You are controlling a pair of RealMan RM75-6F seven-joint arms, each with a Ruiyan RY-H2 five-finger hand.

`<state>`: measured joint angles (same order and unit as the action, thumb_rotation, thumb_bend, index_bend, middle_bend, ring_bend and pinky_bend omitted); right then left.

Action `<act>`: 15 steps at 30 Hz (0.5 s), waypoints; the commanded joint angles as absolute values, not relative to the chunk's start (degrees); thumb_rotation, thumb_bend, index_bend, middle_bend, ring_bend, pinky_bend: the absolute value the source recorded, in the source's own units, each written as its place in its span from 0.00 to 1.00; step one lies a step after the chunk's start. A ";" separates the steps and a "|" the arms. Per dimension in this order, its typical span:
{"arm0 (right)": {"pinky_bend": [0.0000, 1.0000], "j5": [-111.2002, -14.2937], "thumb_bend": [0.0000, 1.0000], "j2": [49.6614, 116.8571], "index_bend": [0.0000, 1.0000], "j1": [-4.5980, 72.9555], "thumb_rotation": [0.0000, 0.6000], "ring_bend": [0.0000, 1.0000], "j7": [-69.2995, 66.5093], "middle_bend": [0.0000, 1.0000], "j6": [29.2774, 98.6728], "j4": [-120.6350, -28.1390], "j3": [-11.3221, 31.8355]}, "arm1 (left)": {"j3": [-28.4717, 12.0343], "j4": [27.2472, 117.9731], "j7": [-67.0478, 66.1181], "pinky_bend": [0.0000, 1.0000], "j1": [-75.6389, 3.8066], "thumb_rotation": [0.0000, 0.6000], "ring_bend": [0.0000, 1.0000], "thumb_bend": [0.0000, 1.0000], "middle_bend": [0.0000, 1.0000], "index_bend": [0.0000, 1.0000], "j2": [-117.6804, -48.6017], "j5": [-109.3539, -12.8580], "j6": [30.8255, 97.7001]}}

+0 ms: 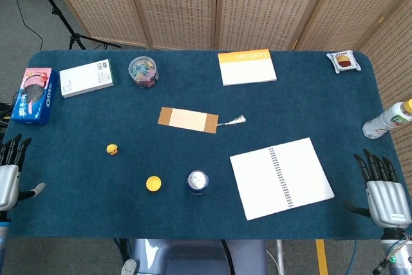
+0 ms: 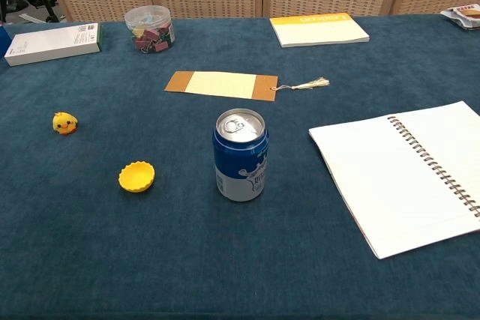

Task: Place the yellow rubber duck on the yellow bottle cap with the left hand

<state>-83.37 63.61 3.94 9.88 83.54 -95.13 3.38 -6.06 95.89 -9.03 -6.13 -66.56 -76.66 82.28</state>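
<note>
A small yellow rubber duck [image 1: 112,150] [image 2: 65,123] stands on the blue table left of centre. The yellow bottle cap [image 1: 153,183] [image 2: 136,177] lies open side up, nearer the front edge and to the duck's right. My left hand [image 1: 8,175] hangs at the table's front left corner, fingers straight and apart, holding nothing, well away from the duck. At the front right corner my right hand [image 1: 383,191] is likewise spread and empty. Neither hand shows in the chest view.
A blue soda can [image 1: 197,181] [image 2: 241,155] stands just right of the cap. An open spiral notebook [image 1: 281,177], a bookmark [image 1: 189,120], a clip jar [image 1: 143,71], a white box [image 1: 86,78], an Oreo pack [image 1: 35,95], a yellow pad [image 1: 247,67] and a bottle [image 1: 388,120] lie around.
</note>
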 commanded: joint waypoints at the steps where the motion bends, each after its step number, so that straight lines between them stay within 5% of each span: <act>1: 0.00 -83.43 0.00 63.61 0.03 3.96 1.00 0.00 9.91 0.00 83.52 -95.13 3.36 | -7.23 96.27 -8.20 0.00 -8.23 1.00 0.02 0.10 0.00 0.20 -65.98 -74.16 78.39; 15: 0.00 -83.71 0.00 63.77 0.03 4.02 1.00 0.00 9.98 0.00 83.52 -95.10 3.29 | -12.85 98.50 -9.63 0.00 -19.77 1.00 0.02 0.12 0.00 0.31 -61.87 -59.17 59.84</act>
